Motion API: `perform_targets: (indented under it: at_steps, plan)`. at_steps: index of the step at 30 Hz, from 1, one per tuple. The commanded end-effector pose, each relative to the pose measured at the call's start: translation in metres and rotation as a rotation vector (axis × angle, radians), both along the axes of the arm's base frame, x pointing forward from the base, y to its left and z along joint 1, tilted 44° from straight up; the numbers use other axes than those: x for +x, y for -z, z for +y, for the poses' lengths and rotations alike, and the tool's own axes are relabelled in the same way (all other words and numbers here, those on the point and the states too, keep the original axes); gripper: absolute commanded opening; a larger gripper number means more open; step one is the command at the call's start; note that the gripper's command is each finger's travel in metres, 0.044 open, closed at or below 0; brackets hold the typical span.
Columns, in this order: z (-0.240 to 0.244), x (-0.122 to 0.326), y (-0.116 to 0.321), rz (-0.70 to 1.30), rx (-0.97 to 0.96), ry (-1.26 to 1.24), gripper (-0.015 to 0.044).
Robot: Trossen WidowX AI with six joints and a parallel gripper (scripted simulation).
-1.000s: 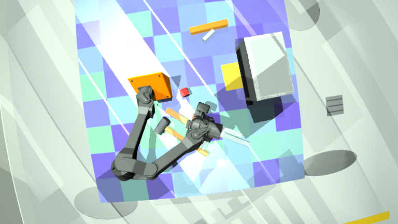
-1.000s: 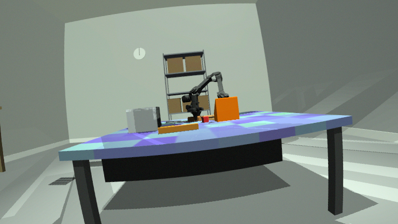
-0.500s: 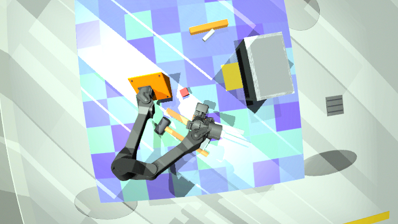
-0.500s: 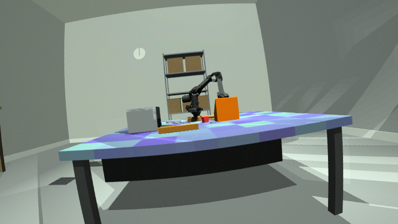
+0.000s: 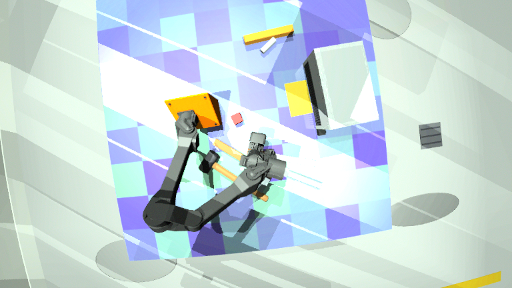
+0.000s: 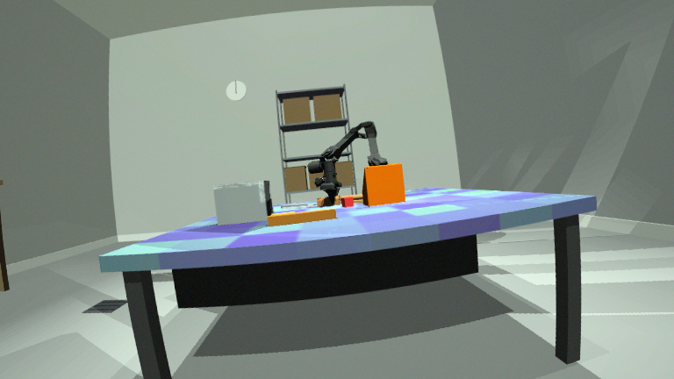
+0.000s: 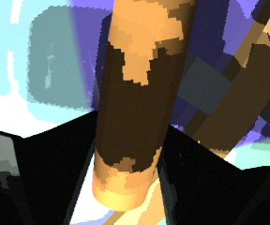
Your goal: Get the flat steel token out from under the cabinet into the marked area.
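The pale grey cabinet point(image 5: 345, 85) point(image 6: 238, 203) stands at the table's right in the top view, its dark vented front point(image 5: 316, 94) facing the yellow marked area point(image 5: 296, 100). I cannot make out the steel token in any view. My gripper point(image 6: 332, 200) point(image 7: 128, 124) points down low over the table, well away from the cabinet. It is shut on a round wooden handle point(image 7: 135, 108), near the handle's end. The arm hides most of the held tool in the top view, so its far end is unclear.
A mallet point(image 5: 209, 161) and a flat wooden stick point(image 5: 226, 148) lie beside the gripper. Thin bars lie to its right, washed out by glare. A red cube point(image 5: 237, 118) point(image 6: 347, 201) is near the orange arm base point(image 5: 203, 109) point(image 6: 384, 184). An orange bar point(image 5: 269, 35) point(image 6: 302, 217) and a white block point(image 5: 268, 45) lie farther off.
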State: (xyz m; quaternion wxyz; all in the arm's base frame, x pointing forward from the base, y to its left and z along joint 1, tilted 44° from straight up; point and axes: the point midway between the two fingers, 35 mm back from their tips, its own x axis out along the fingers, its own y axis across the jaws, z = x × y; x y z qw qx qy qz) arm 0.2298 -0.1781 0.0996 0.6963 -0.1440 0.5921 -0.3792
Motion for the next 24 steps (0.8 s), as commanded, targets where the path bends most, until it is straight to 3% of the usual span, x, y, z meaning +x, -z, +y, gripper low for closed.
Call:
perform_targets:
  at_steps: [1, 24]
  plan:
    - [0.0002, 0.0012, -0.0017, 0.018, -0.005, -0.024, 0.0]
    - [0.0002, 0.0012, -0.0016, 0.145, -0.007, -0.154, 0.0]
